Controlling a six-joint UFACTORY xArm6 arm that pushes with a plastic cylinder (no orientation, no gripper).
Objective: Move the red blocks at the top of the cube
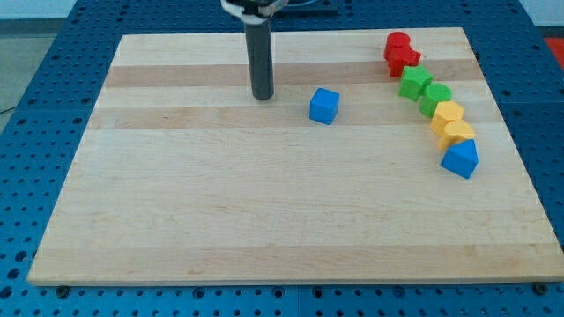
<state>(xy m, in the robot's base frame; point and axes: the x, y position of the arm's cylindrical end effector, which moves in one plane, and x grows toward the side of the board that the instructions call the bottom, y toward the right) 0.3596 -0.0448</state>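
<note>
moving my tip low over the board, left of smooth blue cube.

A pale, matt wooden board with visible grain lies on a blue perforated metal table. The blue cube on the board looks like smooth matt plastic; the dark rod beside it is matt.

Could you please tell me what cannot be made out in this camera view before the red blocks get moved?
- The arm above my tip: cut off by the view's top edge.
- The red blocks: they touch, so their exact shapes and the seam between them are unclear.
- The far faces of the blue cube: hidden by the cube itself.
</note>
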